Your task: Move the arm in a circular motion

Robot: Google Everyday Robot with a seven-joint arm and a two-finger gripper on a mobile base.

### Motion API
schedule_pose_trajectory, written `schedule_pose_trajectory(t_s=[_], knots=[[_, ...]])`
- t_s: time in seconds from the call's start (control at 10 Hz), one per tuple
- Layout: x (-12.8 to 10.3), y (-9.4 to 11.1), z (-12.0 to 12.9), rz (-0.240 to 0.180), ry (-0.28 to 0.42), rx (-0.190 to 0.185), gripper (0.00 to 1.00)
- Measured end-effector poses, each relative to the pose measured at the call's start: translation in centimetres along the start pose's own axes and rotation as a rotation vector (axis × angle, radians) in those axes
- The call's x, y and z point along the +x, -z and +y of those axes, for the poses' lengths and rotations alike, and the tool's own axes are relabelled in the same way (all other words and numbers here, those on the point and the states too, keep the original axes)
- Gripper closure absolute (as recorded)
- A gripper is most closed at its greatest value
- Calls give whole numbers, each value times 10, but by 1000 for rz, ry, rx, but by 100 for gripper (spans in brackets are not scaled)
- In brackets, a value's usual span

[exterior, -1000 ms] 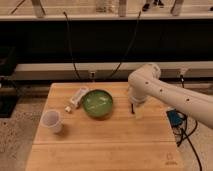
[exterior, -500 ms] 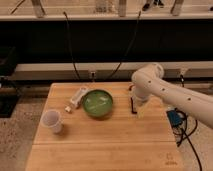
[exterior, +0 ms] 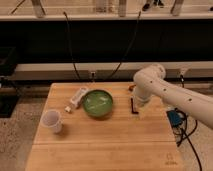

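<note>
Whether the gripper (exterior: 134, 106) is open or closed, I cannot tell; it shows only as a dark piece hanging just over the wooden table (exterior: 115, 147), right of centre. The arm (exterior: 167, 91), white and glossy, comes in from the right edge, bends at a rounded joint above the table's far right part and turns down to the gripper. Just left of the gripper sits a green bowl (exterior: 98, 103). Further left, a white packet (exterior: 78, 96) lies beside the bowl, and a white cup (exterior: 52, 121) stands nearer, by the left edge. Black cables (exterior: 70, 47) hang behind the table.
</note>
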Motion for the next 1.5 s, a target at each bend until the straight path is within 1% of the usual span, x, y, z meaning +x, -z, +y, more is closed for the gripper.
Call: schedule_pose_trajectory(t_s=[0.1, 0.2, 0.3, 0.4, 0.7, 1.5], knots=[[-2, 0, -1, -2, 5, -1, 39], [0, -2, 0, -3, 9, -3, 36], [1, -4, 2, -7, 18, -6, 26], [1, -5, 2, -11, 27, -8, 21], [-1, -8, 2, -18, 40, -12, 20], [13, -18, 5, -32, 63, -19, 20]])
